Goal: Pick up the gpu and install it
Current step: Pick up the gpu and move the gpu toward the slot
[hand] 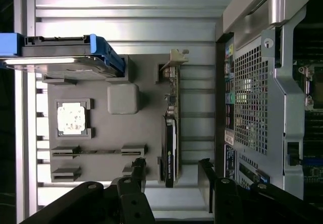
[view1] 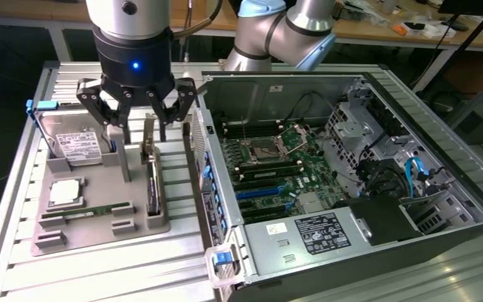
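- In the exterior view, the fingers are seen spread wide with nothing held, hovering over the grey tray on the tabletop.
- The gpu is stood on edge in its slot, on the side of the tray nearest the computer case, with its bracket end below the fingers.
- The hard drive is propped just beside that slot. It could be struck by a finger if the descent is made off-line.
- The case wall is near the gpu. The outer finger could be caught on it, and the tray could be pushed across the tabletop.
- In the wrist view, the gpu is seen edge-on, lined up with the gap between the open fingers, and no contact is made.
- The card is thin. If it is gripped off-centre, it could be tilted in its slot, jammed on the lift or let slip.
- If the fingers are closed on the card's raised dark parts rather than its flat faces, those parts could be damaged.
- The silver bracket projects at the far end and could be snagged on the tray recess when the card is raised.
- The case is seen close beside one finger, so little room is left for sideways correction.
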`<state>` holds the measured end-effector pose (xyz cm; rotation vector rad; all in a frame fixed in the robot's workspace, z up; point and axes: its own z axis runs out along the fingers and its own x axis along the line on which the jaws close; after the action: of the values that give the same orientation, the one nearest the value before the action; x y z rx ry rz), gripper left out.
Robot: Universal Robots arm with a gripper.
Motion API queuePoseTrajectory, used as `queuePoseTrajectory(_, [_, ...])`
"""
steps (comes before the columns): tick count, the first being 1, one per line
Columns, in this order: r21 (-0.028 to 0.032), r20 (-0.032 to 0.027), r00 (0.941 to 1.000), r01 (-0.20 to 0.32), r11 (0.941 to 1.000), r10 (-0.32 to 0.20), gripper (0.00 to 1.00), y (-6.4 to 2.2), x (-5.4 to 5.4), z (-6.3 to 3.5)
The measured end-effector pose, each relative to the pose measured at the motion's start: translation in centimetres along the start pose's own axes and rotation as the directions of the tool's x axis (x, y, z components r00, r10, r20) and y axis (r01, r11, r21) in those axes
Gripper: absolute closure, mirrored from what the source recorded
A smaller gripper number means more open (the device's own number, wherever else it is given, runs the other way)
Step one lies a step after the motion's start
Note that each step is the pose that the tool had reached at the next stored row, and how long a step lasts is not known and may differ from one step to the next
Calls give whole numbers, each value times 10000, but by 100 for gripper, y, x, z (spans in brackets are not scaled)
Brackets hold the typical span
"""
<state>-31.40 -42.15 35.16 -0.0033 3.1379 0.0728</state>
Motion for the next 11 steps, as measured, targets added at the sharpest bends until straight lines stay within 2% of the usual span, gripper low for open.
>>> queuePoseTrajectory(5, [0, 91, 10000, 6, 10000, -6, 46, -4, 0, 53])
queuePoseTrajectory(11, [-1, 68, 9991, 424, 9991, -424, 46, -9, 1, 162])
